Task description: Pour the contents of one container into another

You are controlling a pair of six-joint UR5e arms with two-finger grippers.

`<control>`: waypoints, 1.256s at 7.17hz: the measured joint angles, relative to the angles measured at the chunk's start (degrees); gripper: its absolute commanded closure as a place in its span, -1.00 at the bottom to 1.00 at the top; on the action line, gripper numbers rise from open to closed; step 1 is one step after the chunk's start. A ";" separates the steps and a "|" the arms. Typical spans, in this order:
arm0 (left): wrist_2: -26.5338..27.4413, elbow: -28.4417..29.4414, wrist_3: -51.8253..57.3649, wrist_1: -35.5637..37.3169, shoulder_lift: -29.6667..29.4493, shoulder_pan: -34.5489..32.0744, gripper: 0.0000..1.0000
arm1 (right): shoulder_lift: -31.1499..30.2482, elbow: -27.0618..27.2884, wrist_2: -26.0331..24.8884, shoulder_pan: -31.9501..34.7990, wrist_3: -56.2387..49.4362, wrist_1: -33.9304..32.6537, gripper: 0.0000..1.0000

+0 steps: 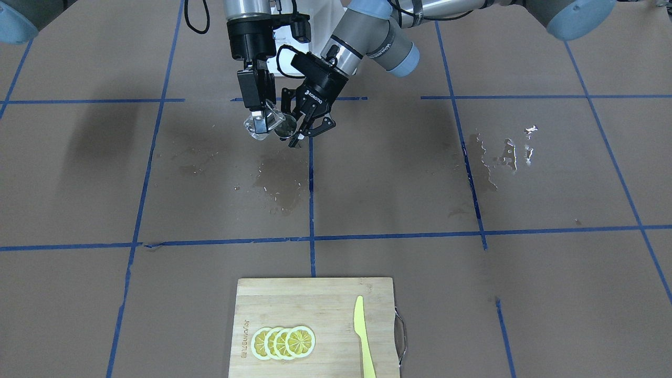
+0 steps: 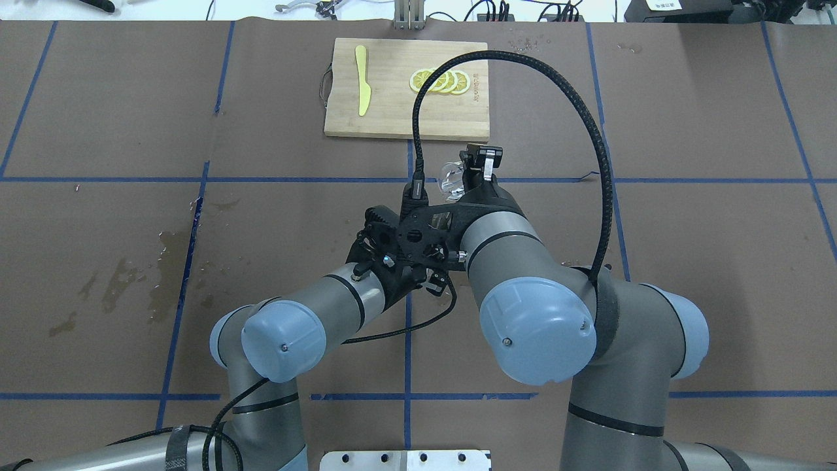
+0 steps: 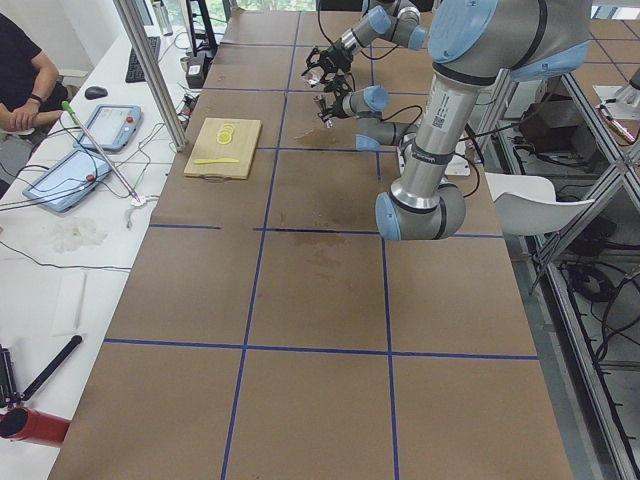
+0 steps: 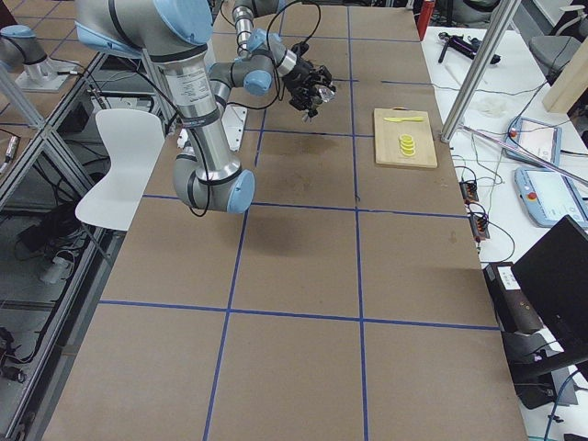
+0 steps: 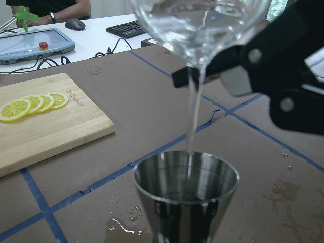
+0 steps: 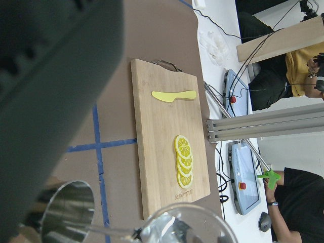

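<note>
Right end effector (image 1: 258,122) is clamped on the glass (image 5: 200,25), which is tipped over with its mouth aimed down at the jigger (image 5: 186,195). Left end effector (image 1: 295,132) grips the jigger upright, mouth up, just below. A thin clear stream (image 5: 192,111) falls from glass into jigger. Both hang above the worktop (image 1: 399,178), over wet patches (image 1: 278,184).

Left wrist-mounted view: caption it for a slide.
Liquid streams from the tilted glass cup into the steel jigger; lemon slices on a board behind.
</note>
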 measured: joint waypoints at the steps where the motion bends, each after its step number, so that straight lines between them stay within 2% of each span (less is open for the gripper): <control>1: 0.00 0.13 0.00 -0.37 0.00 0.00 1.00 | 0.11 0.01 -0.51 -0.02 -2.04 -0.20 1.00; 6: 0.00 0.67 0.00 -0.76 -0.01 0.00 1.00 | 0.24 0.12 -3.40 -0.32 -9.51 -0.90 1.00; 9: 0.00 0.71 0.00 -0.76 -0.01 0.00 1.00 | 0.72 0.19 -4.16 -0.78 -10.22 -1.03 1.00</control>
